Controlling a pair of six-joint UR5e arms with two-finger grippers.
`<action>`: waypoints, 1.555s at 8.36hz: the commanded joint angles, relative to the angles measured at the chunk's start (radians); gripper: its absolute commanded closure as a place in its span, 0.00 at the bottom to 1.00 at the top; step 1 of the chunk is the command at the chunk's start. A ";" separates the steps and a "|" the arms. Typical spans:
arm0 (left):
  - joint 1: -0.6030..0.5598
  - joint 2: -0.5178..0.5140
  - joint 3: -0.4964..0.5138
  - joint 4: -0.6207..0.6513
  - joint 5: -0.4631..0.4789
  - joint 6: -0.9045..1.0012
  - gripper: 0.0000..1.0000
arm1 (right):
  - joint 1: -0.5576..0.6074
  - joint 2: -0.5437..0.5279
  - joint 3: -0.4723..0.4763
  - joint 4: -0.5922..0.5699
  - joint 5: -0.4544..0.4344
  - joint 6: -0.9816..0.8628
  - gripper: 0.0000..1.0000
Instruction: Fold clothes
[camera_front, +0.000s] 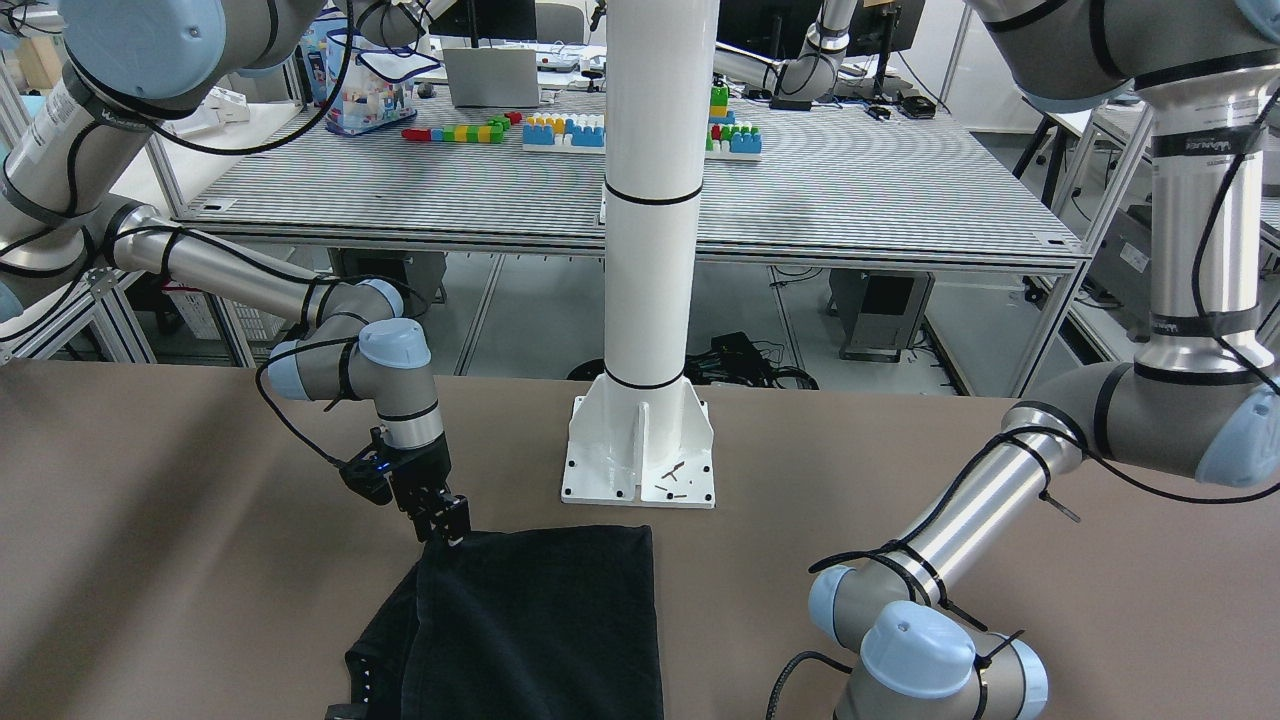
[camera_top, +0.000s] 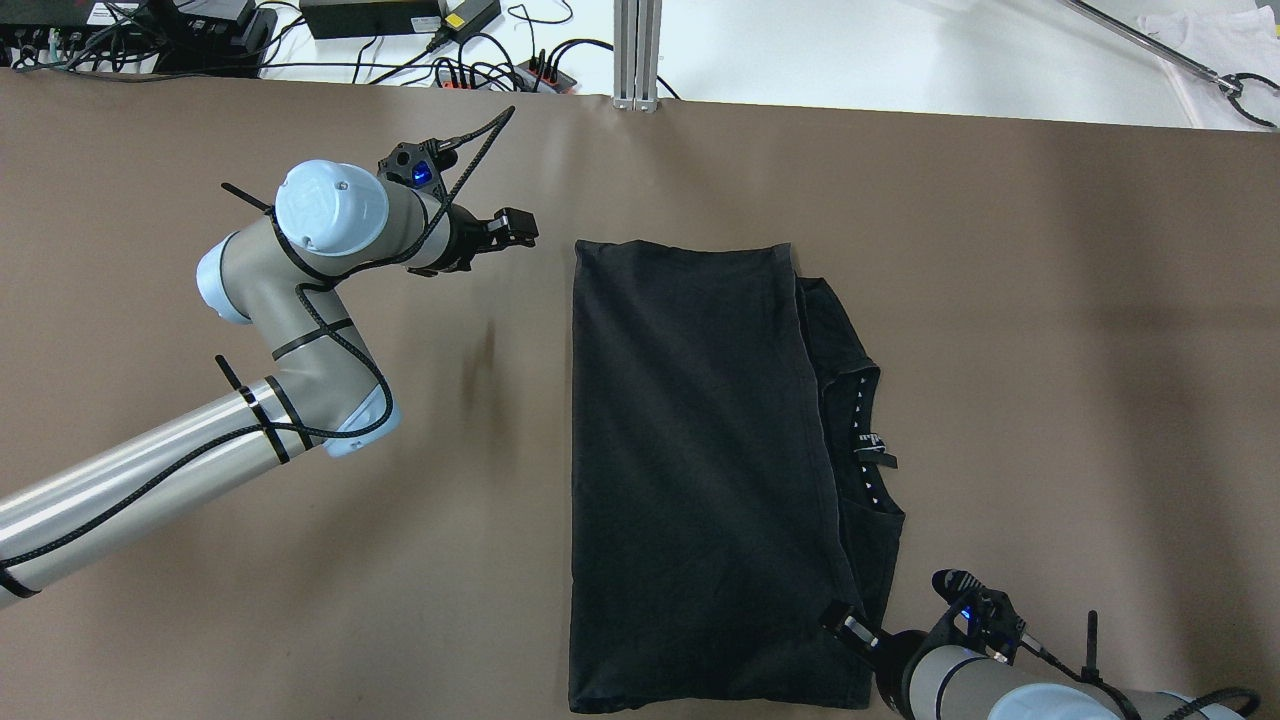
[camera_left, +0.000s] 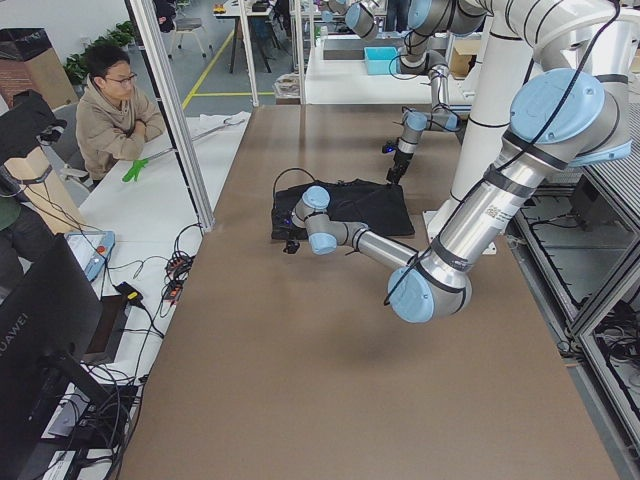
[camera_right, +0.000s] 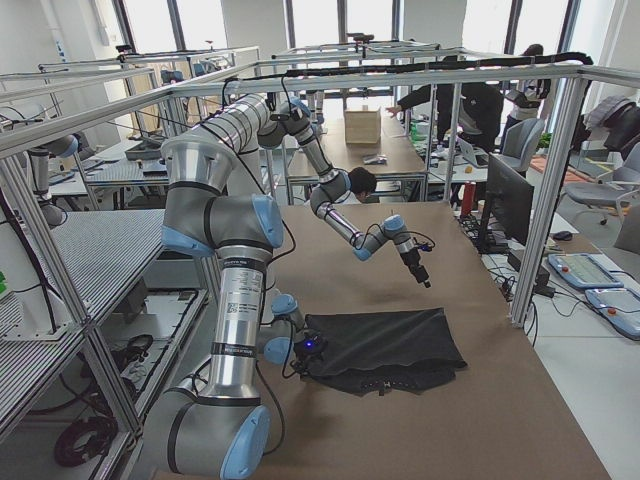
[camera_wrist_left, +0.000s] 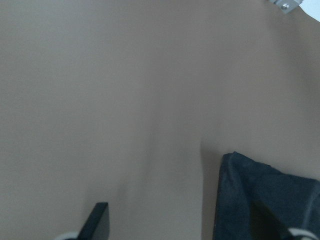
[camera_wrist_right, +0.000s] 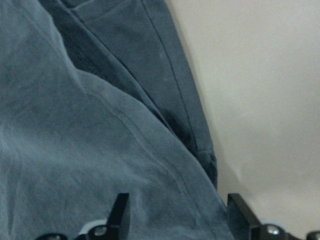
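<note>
On the brown table (camera_top: 1050, 350), just in front of the white pillar's base plate (camera_front: 640, 450), the black garment (camera_top: 690, 450) lies flat as a long rectangle, one side laid over the middle. Its collar (camera_top: 868, 425) and a strip of the lower layer peek out along the edge on my right. My right pincer (camera_front: 450, 528) sits low at the garment's near right corner. Its fingers (camera_wrist_right: 121, 212) are spread wide, with cloth beneath them and nothing pinched. My left pincer (camera_top: 515, 228) hovers above bare table just beside the far left corner, released and empty. By my reading, the first lengthwise fold is down. The exposed collar side has yet to be tucked over, and the crosswise folds that would make a compact bundle have not begun.
</note>
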 joint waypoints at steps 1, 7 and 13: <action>0.005 -0.001 -0.004 0.001 0.008 -0.002 0.00 | -0.028 0.002 -0.008 -0.013 -0.014 0.018 0.30; 0.028 0.001 -0.019 0.003 0.047 -0.020 0.00 | -0.033 0.016 -0.036 -0.014 -0.015 0.043 0.57; 0.036 0.034 -0.067 0.020 0.059 -0.027 0.00 | -0.033 0.059 -0.033 -0.019 -0.015 0.061 1.00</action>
